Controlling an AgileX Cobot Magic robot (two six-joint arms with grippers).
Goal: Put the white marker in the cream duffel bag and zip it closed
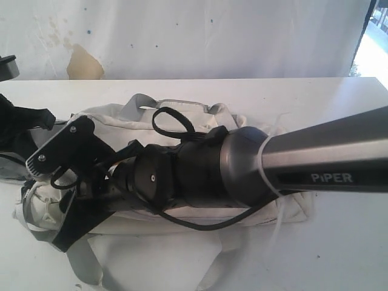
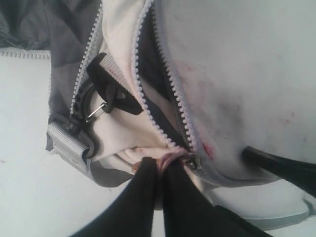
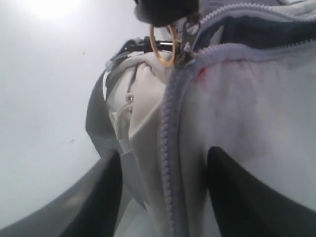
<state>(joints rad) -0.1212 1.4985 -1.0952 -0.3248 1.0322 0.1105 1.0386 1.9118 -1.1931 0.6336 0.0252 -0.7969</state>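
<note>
Left end effector [image 2: 159, 165] clamps the zipper ring [image 3: 164, 62], unseen from outside; right end effector [image 3: 164, 150] spread over cream duffel bag [image 3: 237, 113].

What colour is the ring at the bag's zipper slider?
Gold; the ring shows best in the right wrist view.

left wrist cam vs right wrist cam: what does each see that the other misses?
Left wrist more fully: the black strap clip and the grey webbing it hangs from, plus a long open run of zipper.
Right wrist only: both fingers of the right gripper, spread apart on either side of the bag's end.
Both: the cream bag, the left gripper pinched on the gold zipper ring at the slider, a red smudge beside it, and the white table. Neither shows the marker.
</note>
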